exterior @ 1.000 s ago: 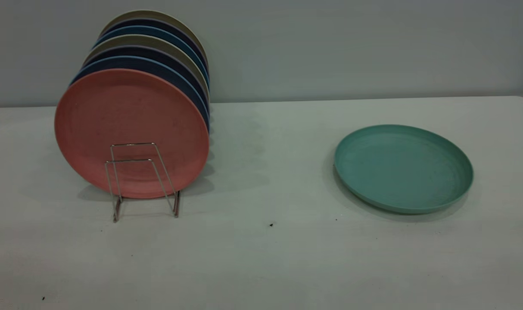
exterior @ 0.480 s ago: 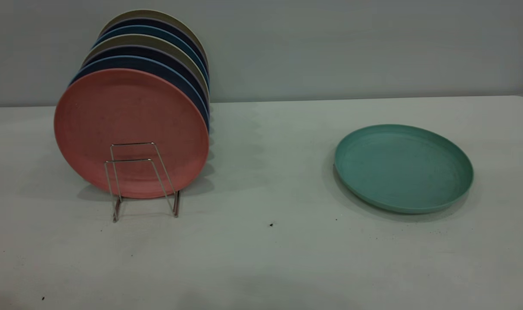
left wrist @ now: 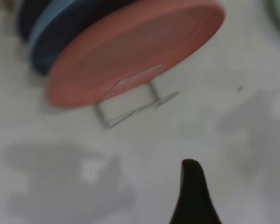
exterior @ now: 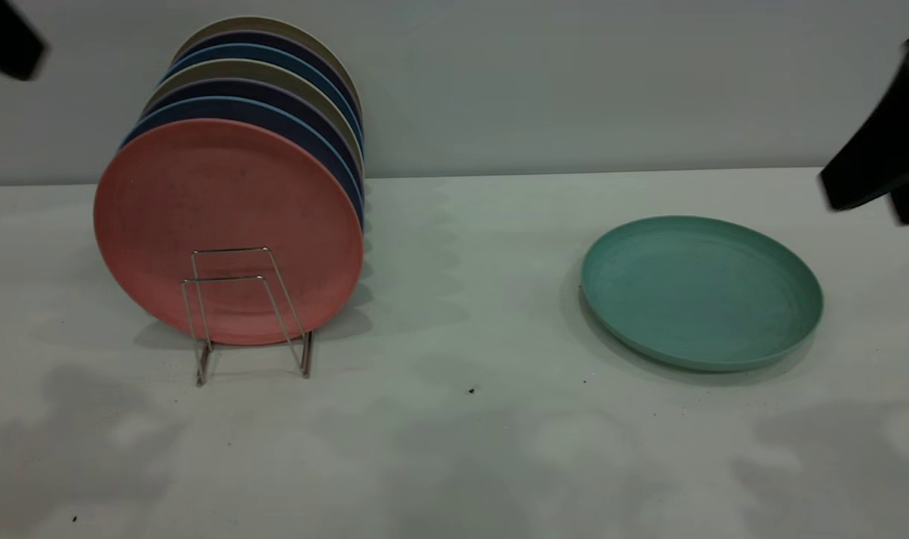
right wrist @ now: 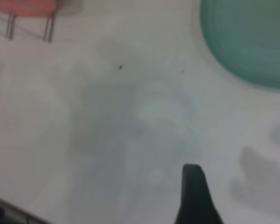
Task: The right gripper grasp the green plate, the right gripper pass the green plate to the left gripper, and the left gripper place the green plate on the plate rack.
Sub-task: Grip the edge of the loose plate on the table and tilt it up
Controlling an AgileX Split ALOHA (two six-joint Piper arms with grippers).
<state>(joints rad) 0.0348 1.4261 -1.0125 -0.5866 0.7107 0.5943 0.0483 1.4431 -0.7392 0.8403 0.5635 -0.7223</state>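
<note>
The green plate [exterior: 701, 292] lies flat on the white table at the right, with nothing touching it; the right wrist view shows it [right wrist: 252, 42] too. The plate rack [exterior: 237, 314] stands at the left, and its front wire loops [left wrist: 130, 100] hold nothing. My right gripper [exterior: 885, 157] hangs at the right edge of the exterior view, above and to the right of the green plate and apart from it. My left gripper [exterior: 5, 41] shows only as a dark corner at the top left, high above the table and to the left of the rack.
A salmon-pink plate [exterior: 226, 224] stands upright at the front of the rack, with several blue and beige plates [exterior: 275, 90] behind it. A grey wall [exterior: 574, 82] runs along the back. The table [exterior: 462, 449] between rack and green plate is bare apart from small specks.
Both arms have come into the exterior view, the left at the top left corner and the right at the right edge. Their shadows now fall on the table. The green plate has not moved.
</note>
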